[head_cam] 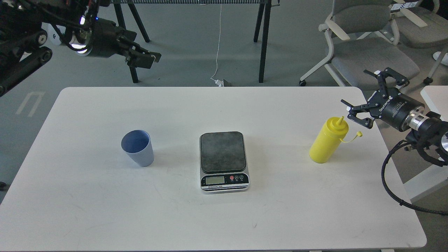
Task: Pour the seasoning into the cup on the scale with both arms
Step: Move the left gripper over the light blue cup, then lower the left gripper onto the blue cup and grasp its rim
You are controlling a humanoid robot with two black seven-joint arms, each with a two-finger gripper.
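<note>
The light blue cup (138,148) stands upright on the white table (280,217), left of the scale (223,153). The scale's dark plate is bare. The yellow seasoning bottle (327,141) stands on the table at the right, its cap hanging off to the side. My right gripper (360,91) is open and empty, just right of and above the bottle's nozzle, not touching it. My left gripper (148,58) is raised beyond the table's far left edge, far from the cup; it looks dark and side-on, so its fingers cannot be told apart.
Black table legs (263,38) stand behind the table. Grey office chairs (371,42) are at the back right. A second white surface (434,94) lies beside the right arm. A white cable (217,45) hangs to the floor.
</note>
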